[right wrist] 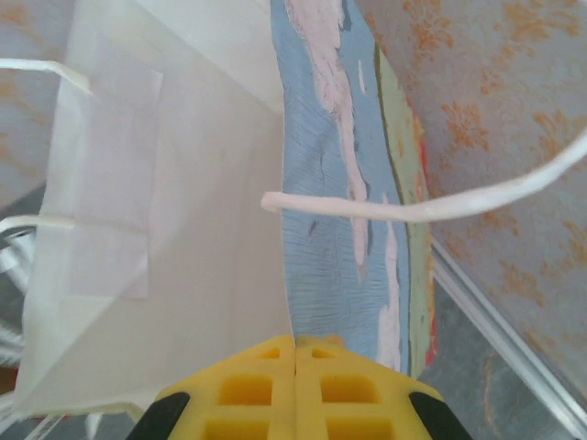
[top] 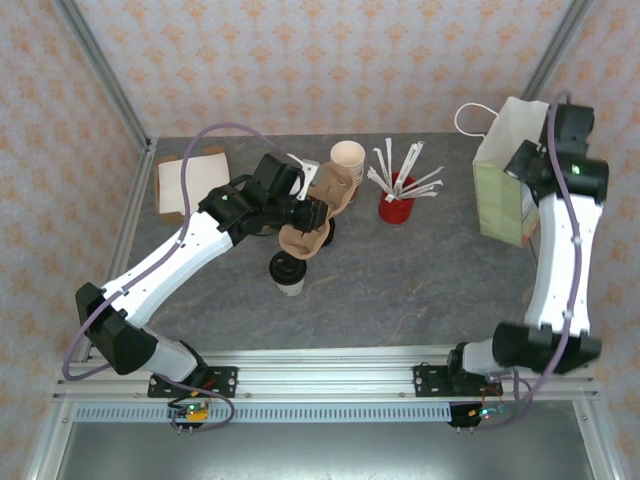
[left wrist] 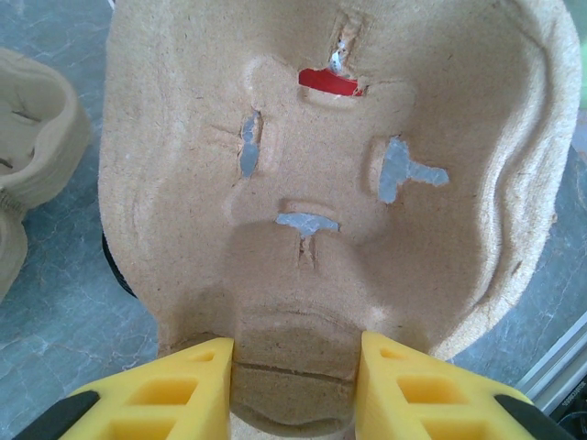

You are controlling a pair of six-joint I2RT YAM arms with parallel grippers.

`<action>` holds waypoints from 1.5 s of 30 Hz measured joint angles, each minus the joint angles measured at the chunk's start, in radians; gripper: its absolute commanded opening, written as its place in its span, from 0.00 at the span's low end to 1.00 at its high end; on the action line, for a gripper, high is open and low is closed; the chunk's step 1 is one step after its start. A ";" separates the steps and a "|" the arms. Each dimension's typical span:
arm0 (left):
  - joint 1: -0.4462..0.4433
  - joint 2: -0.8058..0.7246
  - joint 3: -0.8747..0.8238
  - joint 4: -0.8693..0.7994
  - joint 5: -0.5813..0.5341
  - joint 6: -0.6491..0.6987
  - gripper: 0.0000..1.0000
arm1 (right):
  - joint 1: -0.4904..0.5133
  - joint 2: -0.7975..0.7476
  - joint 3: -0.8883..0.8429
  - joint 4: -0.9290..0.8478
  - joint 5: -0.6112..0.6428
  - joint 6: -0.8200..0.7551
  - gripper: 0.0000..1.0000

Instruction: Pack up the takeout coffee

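The takeout coffee (top: 288,272), a small white cup with a black lid, stands on the table just in front of my left gripper (top: 312,214). That gripper (left wrist: 295,367) holds the edge of a brown pulp cup carrier (left wrist: 321,156), which hangs over the table above the cup (top: 303,242). A black sliver (left wrist: 114,268) peeks out under the carrier's left edge. My right gripper (top: 527,163) is shut on the top edge of the paper bag (top: 503,180). The yellow fingertips (right wrist: 295,353) pinch the bag's wall (right wrist: 183,183), with its white cord handle (right wrist: 413,207) just beyond.
A stack of lidless cups (top: 347,156) stands behind the held carrier; another carrier (left wrist: 27,156) lies to its left. A red cup of white stirrers (top: 397,207) stands mid-table. A brown-and-white box (top: 187,184) sits at the back left.
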State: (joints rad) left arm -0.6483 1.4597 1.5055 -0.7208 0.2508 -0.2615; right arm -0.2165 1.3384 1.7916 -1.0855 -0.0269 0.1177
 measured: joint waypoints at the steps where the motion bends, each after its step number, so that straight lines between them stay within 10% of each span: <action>1: 0.000 -0.005 0.000 0.000 -0.005 0.000 0.34 | 0.001 -0.057 -0.021 0.004 -0.018 0.018 0.00; 24: 0.098 -0.108 0.097 -0.108 -0.224 -0.010 0.34 | 0.113 -0.457 -0.006 -0.003 -0.624 0.331 0.00; 45: 0.152 -0.068 0.149 -0.158 -0.259 -0.022 0.34 | 0.406 -0.436 -0.264 0.069 -0.729 0.323 0.00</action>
State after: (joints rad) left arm -0.4965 1.3914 1.6547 -0.8791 -0.0086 -0.2836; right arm 0.1894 0.9028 1.5280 -1.0168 -0.7555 0.4408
